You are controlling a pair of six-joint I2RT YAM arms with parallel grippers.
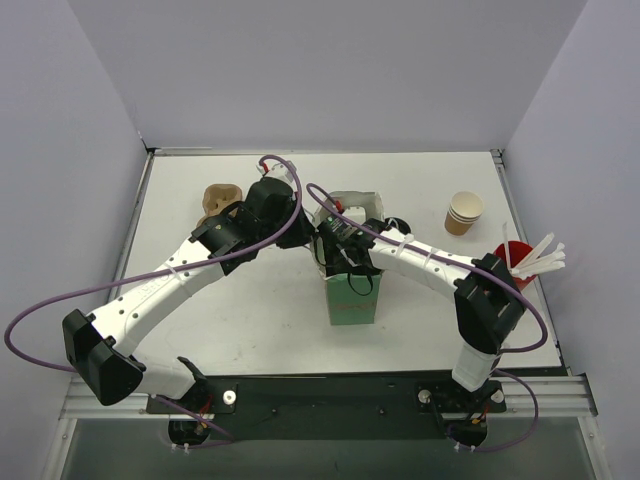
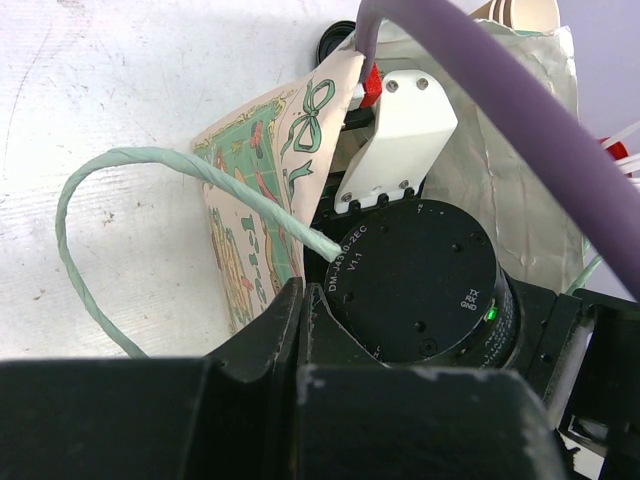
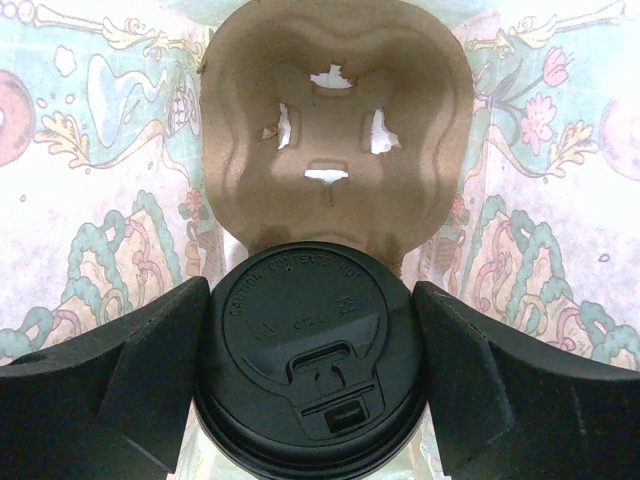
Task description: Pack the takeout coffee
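The takeout coffee's black lid (image 3: 310,350) fills the bottom of the right wrist view; the brown cup below it is hidden. My right gripper (image 3: 310,300) is shut on it, one finger against each side of the lid. It holds the coffee inside the patterned paper bag (image 3: 90,150), just above a tan pulp carrier (image 3: 335,120) lying at the bag's bottom. From above, the right gripper (image 1: 340,248) reaches into the mouth of the green bag (image 1: 352,300). My left gripper (image 1: 296,232) is at the bag's left rim, jaws shut on the bag's edge (image 2: 250,200).
A second tan pulp carrier (image 1: 218,203) lies at the back left. A stack of paper cups (image 1: 462,212) stands at the back right. A red cup (image 1: 515,258) holding white sticks is at the right edge. The bag's green twisted handle (image 2: 80,200) loops out to the left.
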